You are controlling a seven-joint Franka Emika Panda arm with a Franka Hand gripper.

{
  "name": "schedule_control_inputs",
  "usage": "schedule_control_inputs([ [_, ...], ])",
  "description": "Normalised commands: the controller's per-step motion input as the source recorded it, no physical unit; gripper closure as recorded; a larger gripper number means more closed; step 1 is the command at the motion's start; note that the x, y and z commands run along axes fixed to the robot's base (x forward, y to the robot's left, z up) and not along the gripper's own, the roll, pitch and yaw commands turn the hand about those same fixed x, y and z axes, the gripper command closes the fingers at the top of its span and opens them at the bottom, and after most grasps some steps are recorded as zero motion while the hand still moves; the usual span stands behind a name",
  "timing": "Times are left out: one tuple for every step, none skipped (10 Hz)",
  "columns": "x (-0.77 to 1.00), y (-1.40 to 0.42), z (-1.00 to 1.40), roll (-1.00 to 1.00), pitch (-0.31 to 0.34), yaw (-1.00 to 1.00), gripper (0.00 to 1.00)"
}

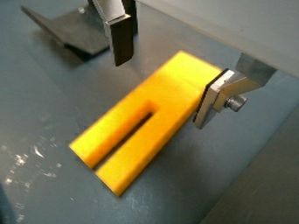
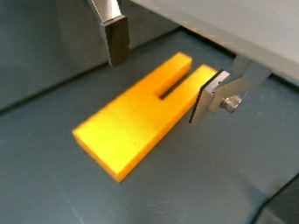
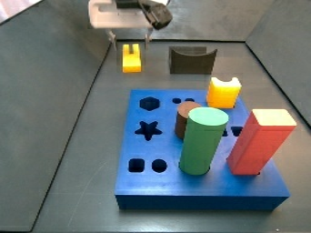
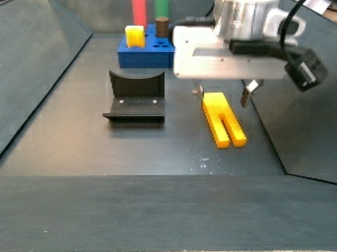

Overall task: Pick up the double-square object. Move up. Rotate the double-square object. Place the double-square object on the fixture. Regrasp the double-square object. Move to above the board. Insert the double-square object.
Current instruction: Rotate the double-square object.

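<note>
The claw [image 1: 170,68] hangs low over the floor, pointing straight down, its two silver fingers [image 2: 114,35] spread wide apart with nothing clamped between the dark pads.

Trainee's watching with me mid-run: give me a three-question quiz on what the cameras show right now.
1. True or false: the gripper has lifted the bar off the floor.
2. Which is nearer the bar: the fixture or the board?
3. Multiple choice. The fingers stand: A) above the middle of the bar, B) over the board, C) on the fixture.

Key: 1 false, it lies flat, jaws open; 2 fixture; 3 A.
</note>
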Motion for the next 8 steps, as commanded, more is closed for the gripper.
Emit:
schedule_control_inputs([
  [-0.02,0.01,1.0,0.06,0.087,-0.03,0.0],
  [-0.03,0.0,1.0,0.08,0.086,-0.02,0.0],
  [-0.03,0.0,1.0,0.1,0.087,-0.01,0.0],
  [-0.03,0.0,0.9,0.12,0.088,-0.01,0.0],
  [-0.03,0.0,0.82,0.13,0.095,0.0,0.0],
  [0.0,0.0,0.0,0.0,0.0,1.0,0.0],
  [0.0,-0.01,-0.12,0.0,0.0,1.0,0.0],
  [0.0,0.0,-0.27,0.0,0.001,1.0,0.0],
])
